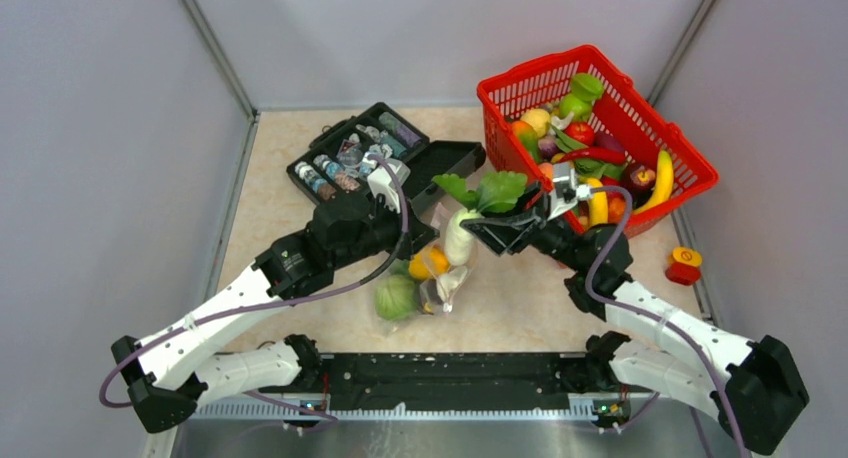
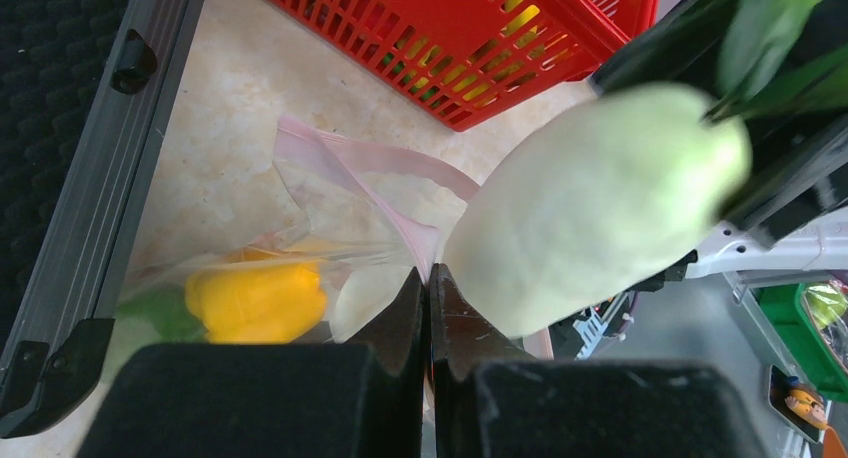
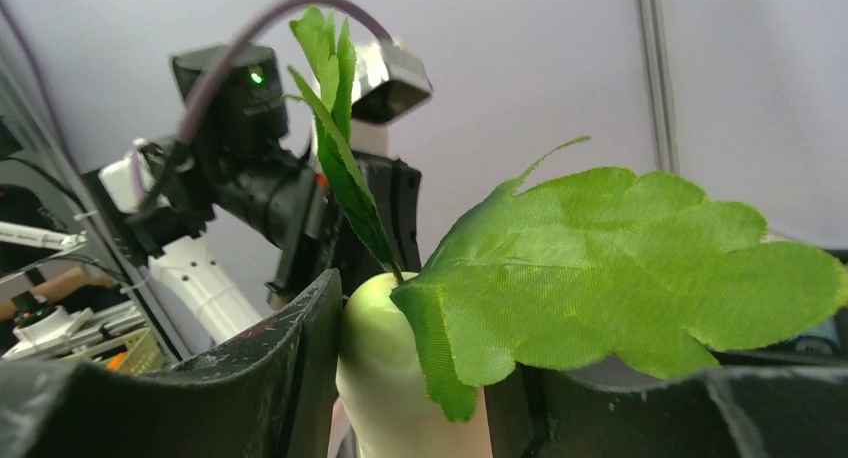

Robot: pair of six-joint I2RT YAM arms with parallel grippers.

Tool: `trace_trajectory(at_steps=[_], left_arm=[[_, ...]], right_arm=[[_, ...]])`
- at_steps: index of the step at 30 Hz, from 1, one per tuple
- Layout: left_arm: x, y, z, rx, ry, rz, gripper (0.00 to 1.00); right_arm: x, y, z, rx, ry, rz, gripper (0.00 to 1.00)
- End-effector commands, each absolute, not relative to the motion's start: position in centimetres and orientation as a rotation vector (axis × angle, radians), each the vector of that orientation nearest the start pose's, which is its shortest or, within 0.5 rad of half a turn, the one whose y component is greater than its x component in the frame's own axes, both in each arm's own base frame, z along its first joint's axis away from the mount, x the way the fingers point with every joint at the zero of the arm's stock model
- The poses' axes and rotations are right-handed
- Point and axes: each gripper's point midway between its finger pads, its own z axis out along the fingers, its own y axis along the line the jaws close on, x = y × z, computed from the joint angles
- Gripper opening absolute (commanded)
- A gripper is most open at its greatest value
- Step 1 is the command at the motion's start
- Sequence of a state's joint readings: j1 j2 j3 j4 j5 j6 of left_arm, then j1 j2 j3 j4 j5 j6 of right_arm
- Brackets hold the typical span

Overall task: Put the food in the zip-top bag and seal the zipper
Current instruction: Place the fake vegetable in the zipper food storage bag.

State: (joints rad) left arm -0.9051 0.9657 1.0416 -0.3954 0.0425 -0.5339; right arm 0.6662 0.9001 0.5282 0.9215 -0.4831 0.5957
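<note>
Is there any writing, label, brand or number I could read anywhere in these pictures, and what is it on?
No text here can be read.
Bottles in the black case: they carry labels, but these are too small to read.
Red-and-yellow button: no legible marking.
Basket, bag, radish: no writing visible.

Radish [image 2: 600,208] is blurring in L wrist view, leaves running off top edge; in R wrist view, body running off btm. Vials [image 1: 340,168] in case [image 1: 455,160]: too small to ID.
</note>
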Motion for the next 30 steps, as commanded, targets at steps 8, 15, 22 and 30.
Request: trace_trajectory(at_steps=[8,15,22,30], left_arm=[[18.8,-27.9,32.4,0.356,1.872,-1.035,0.0],[18.8,-28.0,32.7,0.357,1.861,-1.043,0.0],[18.8,-28.0,32.8,0.354,1.86,-1.044,0.0],[18.8,-27.8,32.7,0.347,1.86,-1.038,0.0]], right_arm=[[18.2,26.4,36.4,-0.296,0.977,1.228,0.0],[18.7,25.5,36.6,-0.183,0.952,1.221,0.0],[19.5,26.3,36.2,-0.163,1.01,1.166,0.0],[19.4,26.8,35.6,-0.142,1.048,1.122,0.0]])
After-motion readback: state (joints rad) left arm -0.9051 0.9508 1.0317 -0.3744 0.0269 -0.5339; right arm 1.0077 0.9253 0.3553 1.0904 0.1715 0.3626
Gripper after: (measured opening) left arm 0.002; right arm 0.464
